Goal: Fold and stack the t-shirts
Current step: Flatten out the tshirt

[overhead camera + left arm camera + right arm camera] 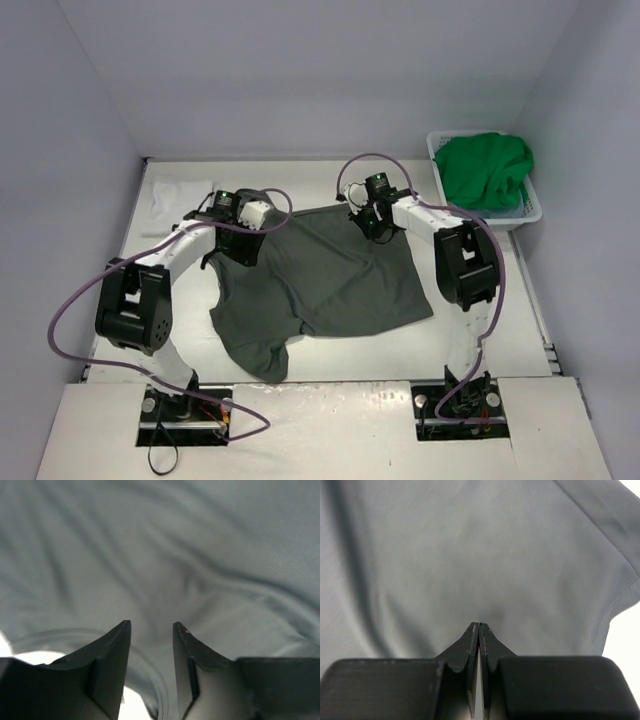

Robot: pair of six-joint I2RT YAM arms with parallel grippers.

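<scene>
Our left gripper point(151, 626) hovers over the dark grey shirt point(330, 280), which lies spread in the middle, its fingers narrowly apart. We see our right gripper point(479, 625) closed at the shirt's far right edge, perhaps pinching cloth. A green shirt point(485, 170) fills the far-right basket point(536, 210).

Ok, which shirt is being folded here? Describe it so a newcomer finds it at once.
Start at the middle of the white table. The grey shirt lies spread out there. It is the only dark one: the green shirt sits in the basket at far right, the white shirt lies at far left.
</scene>
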